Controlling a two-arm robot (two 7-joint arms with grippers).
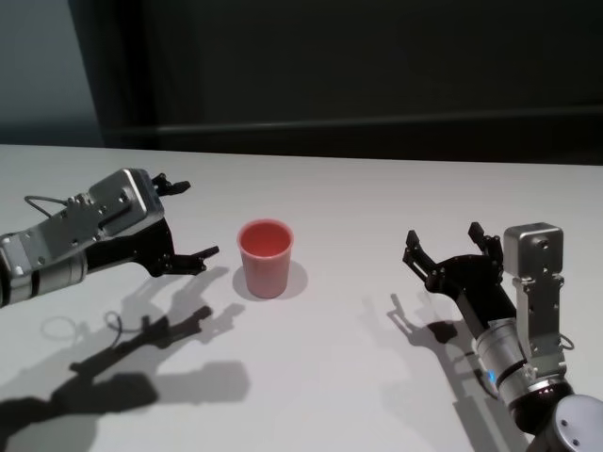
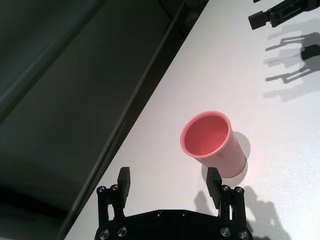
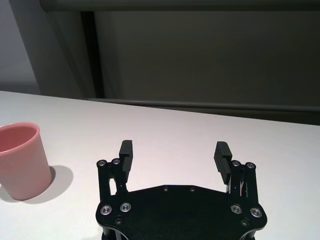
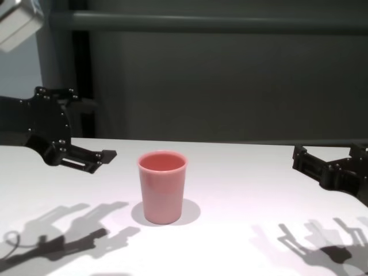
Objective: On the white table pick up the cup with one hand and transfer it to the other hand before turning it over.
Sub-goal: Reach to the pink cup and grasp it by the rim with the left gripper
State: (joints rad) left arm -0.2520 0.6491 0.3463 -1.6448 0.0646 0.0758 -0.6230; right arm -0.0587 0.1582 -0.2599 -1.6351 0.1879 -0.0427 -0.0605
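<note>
The pink cup stands upright, rim up, on the white table; it also shows in the left wrist view, the right wrist view and the chest view. My left gripper is open and empty, held just left of the cup with a small gap; the cup is beyond its right finger in the left wrist view. My right gripper is open and empty, well to the right of the cup; it also shows in its own wrist view.
A dark wall runs behind the table's far edge. Arm shadows lie on the table at the front left.
</note>
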